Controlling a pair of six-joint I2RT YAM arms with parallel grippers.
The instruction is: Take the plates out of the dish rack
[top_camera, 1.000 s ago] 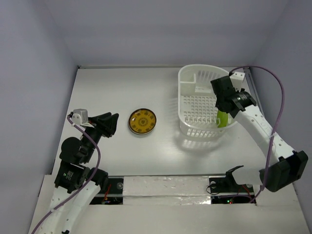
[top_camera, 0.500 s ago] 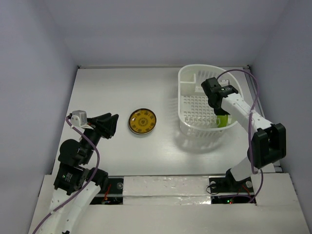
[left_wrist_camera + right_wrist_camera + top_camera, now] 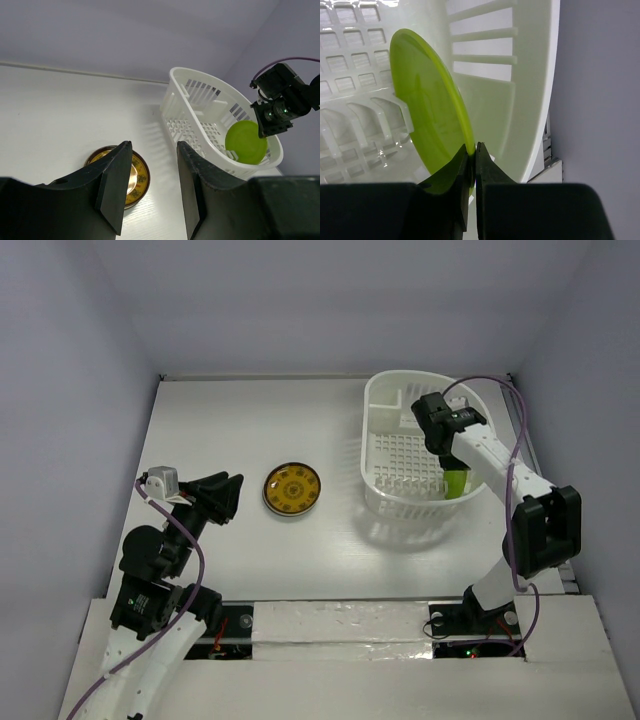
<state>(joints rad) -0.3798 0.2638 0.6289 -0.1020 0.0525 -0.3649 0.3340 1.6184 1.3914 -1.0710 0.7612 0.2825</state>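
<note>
right tool (image 3: 472, 148) clenched on rim of upright lime green plate (image 3: 427, 110), inside dish rack (image 3: 530, 75) | left tool (image 3: 154, 152) released, holding nothing | amber plate (image 3: 292, 488) flat on tabletop (image 3: 220, 420), ahead of left tool

White shells and black joint blocks on both arms. The right arm (image 3: 485, 452) trailed a purple cable (image 3: 524, 435); so did the left arm (image 3: 150, 605), with a small grey camera box (image 3: 163, 479) at its wrist. The left gripper (image 3: 153, 160) had matte black wedge fingers (image 3: 114, 187).
</note>
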